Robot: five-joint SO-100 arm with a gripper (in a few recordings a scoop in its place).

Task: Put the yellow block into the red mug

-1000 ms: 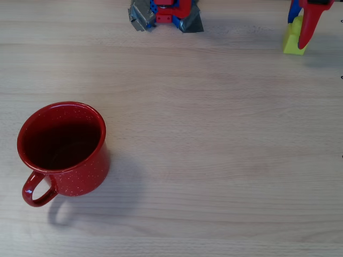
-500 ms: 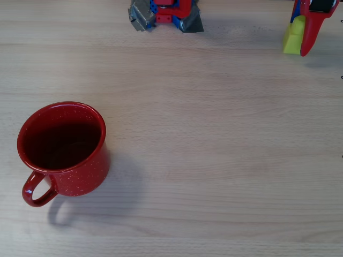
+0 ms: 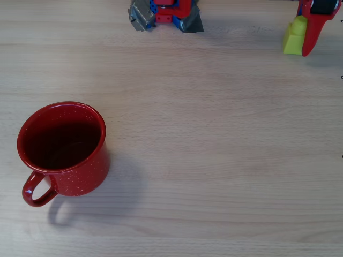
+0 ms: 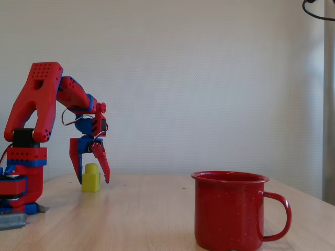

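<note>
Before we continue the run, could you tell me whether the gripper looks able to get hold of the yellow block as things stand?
Probably yes: the gripper is open with a finger on each side of the yellow block, and nothing lies between them.

Pale wooden table (white wall)

You have a light wooden table with a fine lengthwise grain. On it, in the overhead view, the red mug stands upright at the lower left, its handle turned toward the bottom edge and its dark inside showing. The yellow block sits stud-up on the wood at the top right, well apart from the mug. The arm's base rests at the top edge.
</note>
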